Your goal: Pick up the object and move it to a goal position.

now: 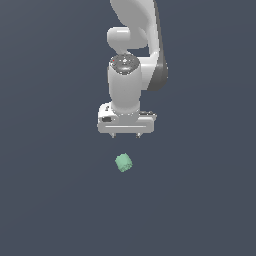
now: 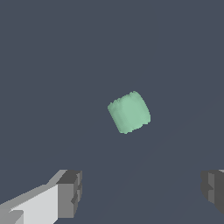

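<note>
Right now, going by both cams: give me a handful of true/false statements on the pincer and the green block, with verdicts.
1. The pincer is shut on the green block. False: its fingers stand wide apart and hold nothing.
2. The block lies apart from the pincer, touching neither finger. True.
3. The block is far smaller than the pincer. True.
4. A second block, red, lies on the floor. False: only the one mint-green block shows.
5. In the wrist view the block sits squarely between the fingertips. False: it lies out ahead of them, not in the gap.
</note>
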